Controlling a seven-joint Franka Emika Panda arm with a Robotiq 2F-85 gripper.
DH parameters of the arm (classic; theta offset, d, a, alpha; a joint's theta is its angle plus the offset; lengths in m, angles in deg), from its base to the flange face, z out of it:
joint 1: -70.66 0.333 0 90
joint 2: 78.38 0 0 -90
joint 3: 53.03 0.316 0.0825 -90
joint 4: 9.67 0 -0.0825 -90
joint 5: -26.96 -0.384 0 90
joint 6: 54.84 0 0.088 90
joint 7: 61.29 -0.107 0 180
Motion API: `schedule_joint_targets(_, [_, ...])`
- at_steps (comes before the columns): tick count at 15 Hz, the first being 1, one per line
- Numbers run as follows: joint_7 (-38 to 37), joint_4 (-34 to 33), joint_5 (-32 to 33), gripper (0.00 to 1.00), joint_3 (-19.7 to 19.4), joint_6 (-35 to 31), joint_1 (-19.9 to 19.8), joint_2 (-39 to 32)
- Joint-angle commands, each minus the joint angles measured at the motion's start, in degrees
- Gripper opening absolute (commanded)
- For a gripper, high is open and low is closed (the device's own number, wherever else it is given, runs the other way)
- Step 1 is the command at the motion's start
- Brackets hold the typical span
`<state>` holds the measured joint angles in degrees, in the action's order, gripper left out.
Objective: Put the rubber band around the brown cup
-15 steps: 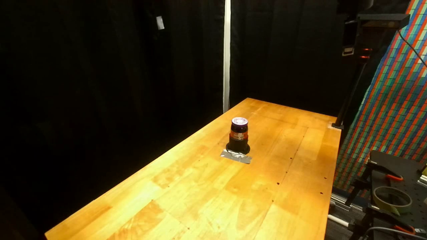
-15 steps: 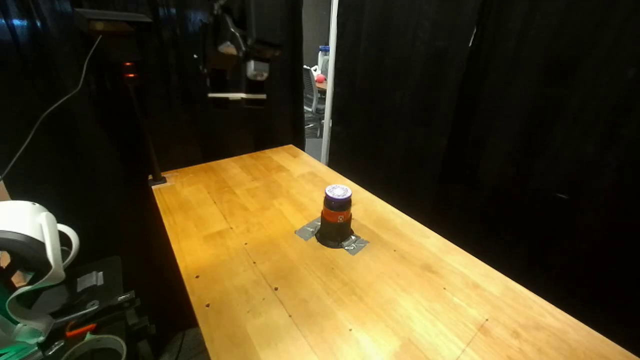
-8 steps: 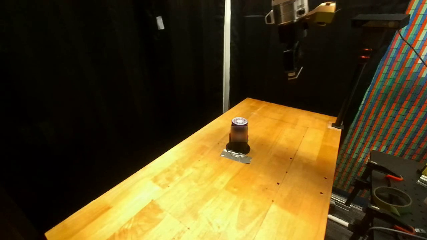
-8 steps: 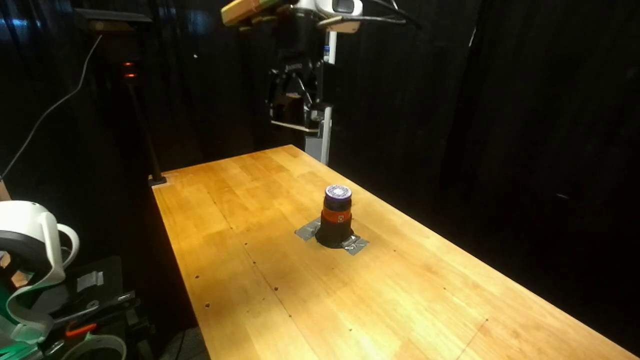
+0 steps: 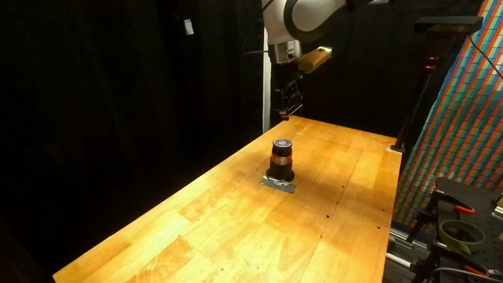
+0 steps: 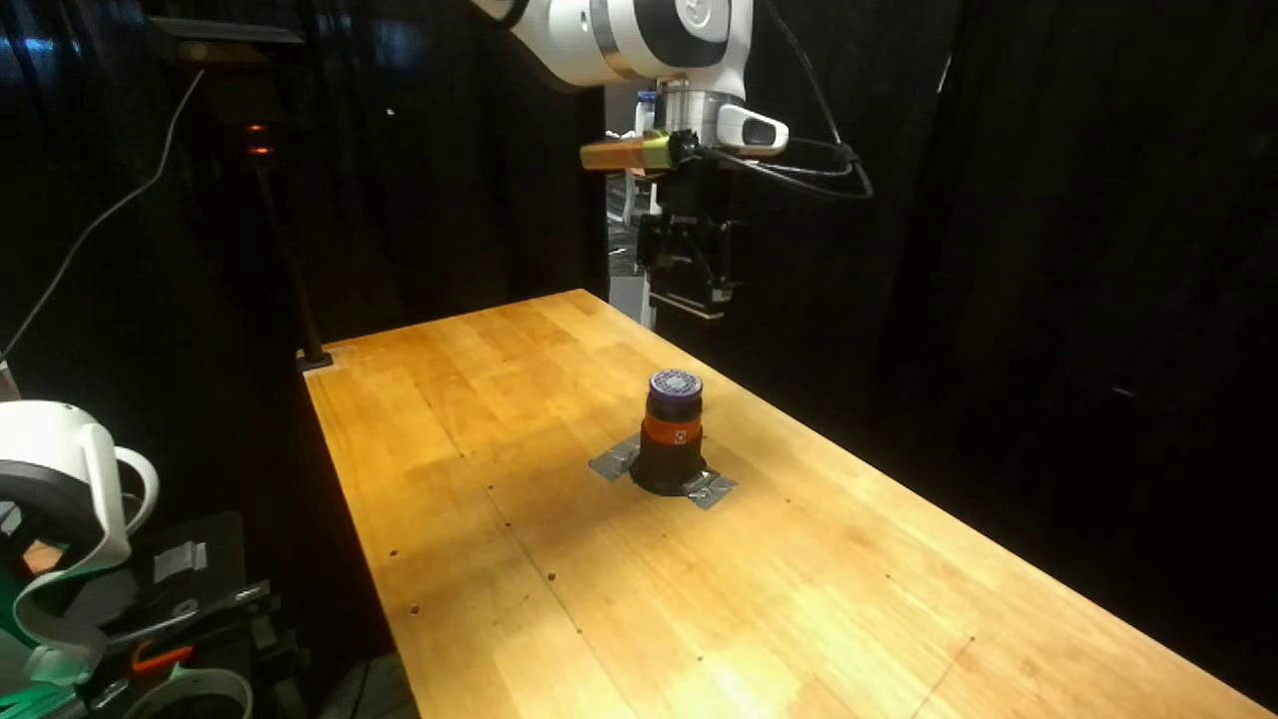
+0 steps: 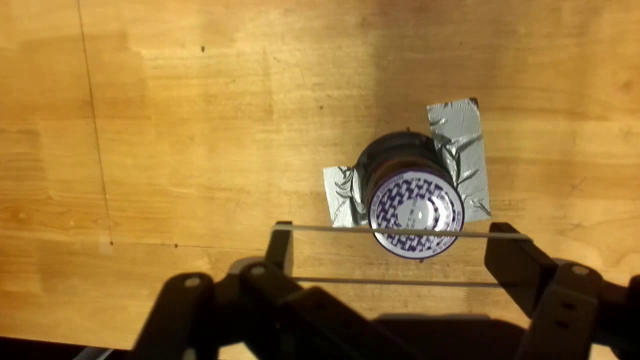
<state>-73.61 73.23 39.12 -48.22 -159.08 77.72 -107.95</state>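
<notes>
The brown cup (image 5: 281, 159) is a dark jar with an orange label and a purple-and-white lid. It stands upright in a black base taped to the table, in both exterior views (image 6: 671, 429). In the wrist view its lid (image 7: 415, 200) faces me. My gripper (image 7: 397, 245) is open, fingers apart and pointing down. The pale rubber band (image 7: 325, 229) is stretched around both fingers in two strands; the front strand crosses over the lid in the wrist view. In both exterior views the gripper (image 5: 290, 112) hangs above and beyond the cup, apart from it; it also shows here (image 6: 687, 300).
Silver tape (image 7: 462, 160) holds the black base (image 6: 664, 474) to the wooden table (image 6: 559, 399). A dark post (image 5: 412, 102) with a box on top stands at the table's far corner. Black curtains (image 5: 137, 98) hang round the table. A side cart (image 5: 459, 212) stands beside it.
The arm has come in from the back and moved down and sideways toward the cup, the band still stretched on its open fingers. The cup has not moved.
</notes>
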Motion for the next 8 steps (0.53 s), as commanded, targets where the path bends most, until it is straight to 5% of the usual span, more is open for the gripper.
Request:
schedule_joint_targets(1, [-0.95,-10.81,-1.12,1.0,-2.13,-0.86,1.55,-8.68])
schedule_joint_targets(8, [-0.05,-15.06,-2.95,1.0,-3.04,-2.95,1.27,-15.43])
